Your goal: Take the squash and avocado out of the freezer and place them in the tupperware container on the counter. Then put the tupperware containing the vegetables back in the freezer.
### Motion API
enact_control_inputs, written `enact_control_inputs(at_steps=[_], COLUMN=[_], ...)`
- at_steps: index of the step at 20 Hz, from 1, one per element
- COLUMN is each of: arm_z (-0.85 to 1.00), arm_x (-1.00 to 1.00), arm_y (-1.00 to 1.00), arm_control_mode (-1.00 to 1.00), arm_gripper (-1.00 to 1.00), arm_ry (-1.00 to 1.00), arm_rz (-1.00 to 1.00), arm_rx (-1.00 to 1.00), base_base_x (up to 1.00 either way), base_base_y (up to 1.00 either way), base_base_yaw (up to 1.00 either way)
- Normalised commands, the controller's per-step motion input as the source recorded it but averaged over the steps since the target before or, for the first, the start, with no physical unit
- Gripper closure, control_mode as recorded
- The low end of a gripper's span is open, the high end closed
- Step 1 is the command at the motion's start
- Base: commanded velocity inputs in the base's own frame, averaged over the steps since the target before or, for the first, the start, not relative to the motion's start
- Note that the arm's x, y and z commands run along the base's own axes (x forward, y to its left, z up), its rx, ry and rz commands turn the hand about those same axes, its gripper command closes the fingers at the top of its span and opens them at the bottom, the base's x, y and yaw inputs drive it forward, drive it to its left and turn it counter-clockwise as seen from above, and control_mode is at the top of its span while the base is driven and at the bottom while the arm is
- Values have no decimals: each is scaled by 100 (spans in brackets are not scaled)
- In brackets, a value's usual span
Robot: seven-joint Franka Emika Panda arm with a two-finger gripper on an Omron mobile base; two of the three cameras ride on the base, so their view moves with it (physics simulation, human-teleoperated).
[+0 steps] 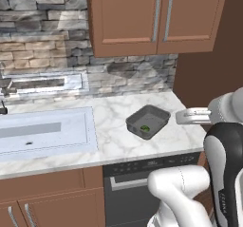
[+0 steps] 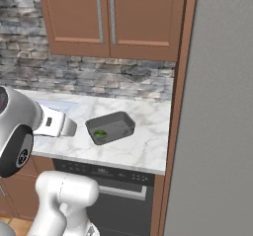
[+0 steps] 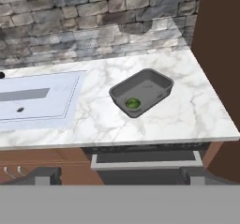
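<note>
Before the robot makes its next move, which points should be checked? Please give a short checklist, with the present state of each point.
1. Tupperware container stands flat on the counter: ok.
2. One small green item, probably the avocado, lies in the near corner of the container: ok.
3. Squash is in the container: not ok; there is only the green item inside.
4. Gripper holds nothing: ok; its finger tips stand wide apart with nothing between them.
5. Gripper is clear of the container: ok; it is back from the counter edge.
6. Freezer is open for reaching in: cannot tell; the right base view shows just a flat grey surface.
</note>
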Motion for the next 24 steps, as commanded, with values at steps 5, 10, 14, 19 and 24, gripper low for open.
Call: enact_control_inputs(at_steps=[5,10,14,19,24], arm_z=[-1,0,0,0,0], arm_x=[0,0,0,0,0], arm_y=[0,0,0,0,0], arm_control_mode=[100,100,100,100,100], arm_gripper=[-100,-100,-100,-100,-100], arm_ry=[0,0,0,0,0], arm_rz=[0,0,0,0,0], arm_rx=[0,0,0,0,0], base_base_x=[-71,-95,-29,5,12], base_base_y=[0,-16,-65,-100,-100], base_base_yaw=[0,-4,-2,0,0])
